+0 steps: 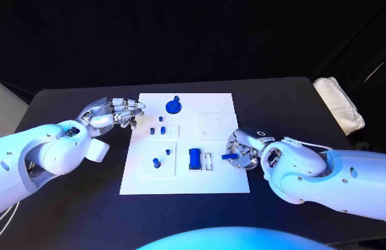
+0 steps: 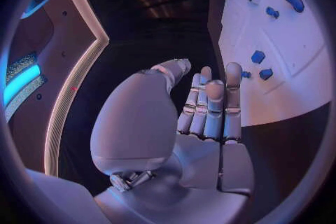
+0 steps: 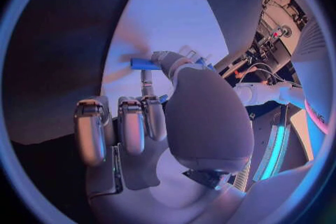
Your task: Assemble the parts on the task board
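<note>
**Right hand pinches a small blue part over the board's near right edge**

While the left hand [image 1: 111,115] sits just off the left edge of the task board [image 1: 217,177], its fingers are curled loosely together with nothing in them; the left wrist view shows those fingers [image 2: 210,106] lying side by side over the black table [image 1: 281,99], just beside the board's edge. The right hand [image 1: 241,149] is at the board's right edge, near its front half, and pinches a small blue part [image 1: 228,157] between the thumb and a finger. From the right wrist view the same part [image 3: 142,63] shows as a short blue bar held at the fingertips, above the white board surface.

On the board lie several more blue pieces. A round blue part [image 1: 174,105] sits near the far edge. Closer in, 2 small blue parts [image 1: 158,130] stand side by side in a raised white square. A blue block [image 1: 194,158] lies in the near middle, with a thin white strip [image 1: 209,162] just beside it on its right. A small blue peg [image 1: 156,162] stands in the near-left panel.

Off the table's far right corner rests a folded white cloth [image 1: 339,102], well apart from the board.
</note>
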Robot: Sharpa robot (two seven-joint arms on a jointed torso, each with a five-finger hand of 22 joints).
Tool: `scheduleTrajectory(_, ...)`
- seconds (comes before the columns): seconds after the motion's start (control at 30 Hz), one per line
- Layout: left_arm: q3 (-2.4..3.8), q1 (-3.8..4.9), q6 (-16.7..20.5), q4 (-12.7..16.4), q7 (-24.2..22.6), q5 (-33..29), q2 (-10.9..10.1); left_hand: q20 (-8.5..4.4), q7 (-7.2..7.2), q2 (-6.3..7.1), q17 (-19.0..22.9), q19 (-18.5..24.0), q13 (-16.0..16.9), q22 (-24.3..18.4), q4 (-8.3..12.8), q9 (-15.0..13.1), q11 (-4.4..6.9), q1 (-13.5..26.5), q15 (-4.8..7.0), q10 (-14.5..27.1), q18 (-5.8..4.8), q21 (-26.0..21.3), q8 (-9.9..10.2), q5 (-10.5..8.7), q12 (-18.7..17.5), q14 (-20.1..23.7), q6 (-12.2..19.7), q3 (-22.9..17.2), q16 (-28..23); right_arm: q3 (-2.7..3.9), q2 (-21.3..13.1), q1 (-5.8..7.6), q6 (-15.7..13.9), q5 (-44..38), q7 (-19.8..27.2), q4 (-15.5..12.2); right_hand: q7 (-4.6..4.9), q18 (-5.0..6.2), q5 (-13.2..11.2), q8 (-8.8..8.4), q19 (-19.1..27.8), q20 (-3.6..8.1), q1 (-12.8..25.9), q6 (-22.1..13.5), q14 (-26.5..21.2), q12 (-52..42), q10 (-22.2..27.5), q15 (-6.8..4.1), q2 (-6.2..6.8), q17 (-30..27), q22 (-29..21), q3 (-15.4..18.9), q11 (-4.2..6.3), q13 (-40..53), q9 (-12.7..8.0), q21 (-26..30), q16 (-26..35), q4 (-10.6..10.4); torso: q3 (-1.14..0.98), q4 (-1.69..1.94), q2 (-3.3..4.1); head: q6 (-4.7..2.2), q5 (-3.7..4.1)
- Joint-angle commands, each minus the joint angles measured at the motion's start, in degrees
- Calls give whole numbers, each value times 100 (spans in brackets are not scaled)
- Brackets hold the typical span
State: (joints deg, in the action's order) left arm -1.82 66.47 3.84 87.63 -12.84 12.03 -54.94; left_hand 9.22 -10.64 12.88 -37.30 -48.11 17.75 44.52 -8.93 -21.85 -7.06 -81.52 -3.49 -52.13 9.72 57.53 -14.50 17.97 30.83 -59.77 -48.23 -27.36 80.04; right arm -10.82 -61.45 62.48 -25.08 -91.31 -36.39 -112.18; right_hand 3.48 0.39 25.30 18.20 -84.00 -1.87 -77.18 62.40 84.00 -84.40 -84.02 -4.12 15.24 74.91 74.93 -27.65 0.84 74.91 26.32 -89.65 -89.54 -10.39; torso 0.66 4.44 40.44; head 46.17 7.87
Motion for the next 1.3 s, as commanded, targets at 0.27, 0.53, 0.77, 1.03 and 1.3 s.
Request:
scheduleTrajectory(0.27, 3, -1, -91, 35, -19, 6, 7, 20, 2, -25, 0, -17, 10, 7, -18, 0, -1, 11, -8, 58, 79, -36, -34, 4, 32, 25, 29, 11, 28, 7, 240, 94, -858, 1849, 28, 56, -37, -39, 113, 76, -600, 53, 123, 56, 598, -32, -437, -69, -54, 1499, 1507, -107, 42, 1291, 155, -35, -41, 39, 5, 2, 8, 16, -2)
scheduleTrajectory(0.53, 3, 0, -90, 50, -17, 8, 1, 20, 2, -25, 0, -17, 10, 7, -18, 0, -1, 11, -8, 58, 79, -36, -34, 4, 32, 25, 29, 11, 28, 6, 459, 75, -994, 2686, 109, 174, -38, -39, 85, 100, -600, 57, 365, 15, 597, -35, -442, -68, -68, 1494, 1507, -125, 42, 1293, 196, -35, -39, 8, -3, 2, 8, 32, -1)
scheduleTrajectory(0.77, 3, 0, -93, 60, -13, 9, 2, 20, 2, -25, 0, -17, 10, 7, -18, 0, -1, 11, -8, 58, 79, -36, -34, 4, 32, 25, 29, 11, 28, 6, 618, 59, -1038, 2977, 138, 227, -38, -39, -335, 119, -600, 56, 743, -21, 598, -42, -448, -66, -43, 1498, 1507, -62, 40, 1298, 236, -35, -41, -65, -2, 10, 7, 47, 0)
scheduleTrajectory(1.03, 3, 0, -87, 61, -8, 13, -4, 20, 2, -25, 0, -17, 10, 7, -18, 0, -1, 11, -8, 58, 79, -36, -34, 4, 32, 25, 29, 11, 28, 6, 660, 47, -1069, 3090, 202, 202, -32, -39, -738, 126, -600, 50, 1045, -14, 600, -56, -456, -59, -45, 1509, 1507, 176, 31, 1306, 253, -35, -46, -182, -8, 0, 6, 58, -24)
scheduleTrajectory(1.3, 3, 0, -95, 51, 0, 14, -1, 20, 2, -28, 0, -18, 16, 8, -17, -2, 0, 4, -7, 67, 80, -37, -42, 4, 50, 23, 28, 10, 32, 6, 620, 38, -1000, 3129, 197, 162, -34, -39, -802, 128, -600, 50, 1112, -4, 600, -66, -460, -60, -78, 1509, 1507, 228, 32, 1310, 255, -35, -46, -228, -8, -6, 2, 70, -29)
